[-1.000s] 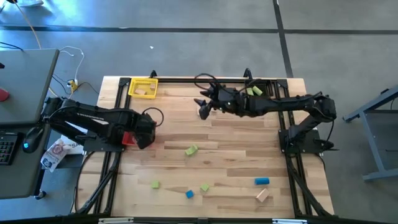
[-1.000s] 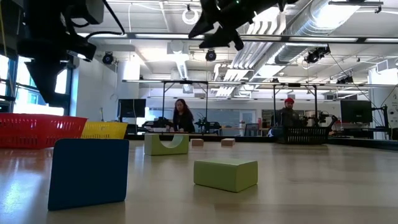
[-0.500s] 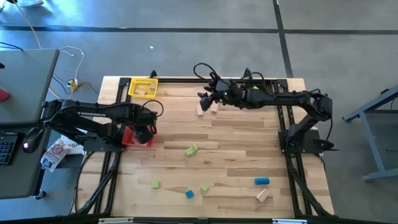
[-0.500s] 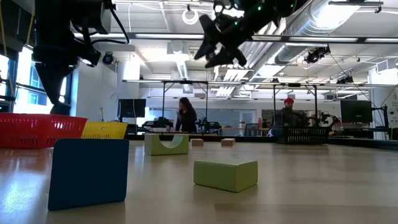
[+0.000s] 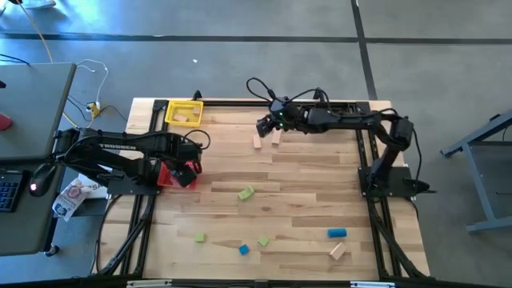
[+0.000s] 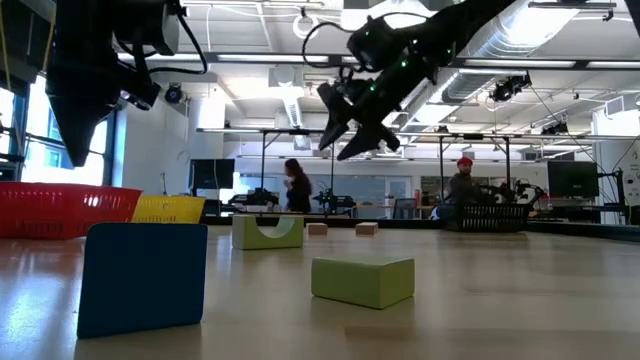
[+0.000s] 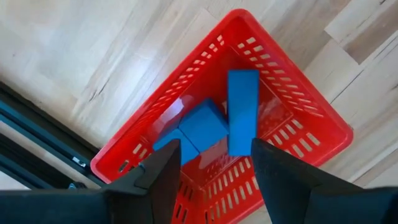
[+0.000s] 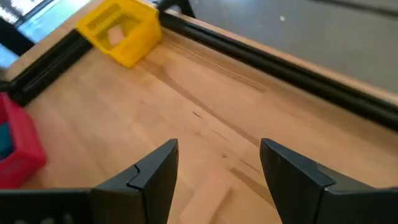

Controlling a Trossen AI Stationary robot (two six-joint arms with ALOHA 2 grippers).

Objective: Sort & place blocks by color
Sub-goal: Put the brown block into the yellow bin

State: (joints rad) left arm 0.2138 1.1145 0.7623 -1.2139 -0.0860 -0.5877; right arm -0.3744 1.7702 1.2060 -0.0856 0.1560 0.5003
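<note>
Since a second ago the left gripper [image 5: 187,166] has stayed above the red bin [image 5: 170,178], and its fingers now stand apart over the blue blocks [image 7: 214,124] inside. The right gripper [image 5: 264,126] draws back toward the far edge, uncovering two tan blocks [image 5: 266,140]

Left arm [image 5: 120,154]: matte black, white lettering along the casing.
Right arm [image 5: 352,122]: black, looping black cable, green lights near wrist.
</note>
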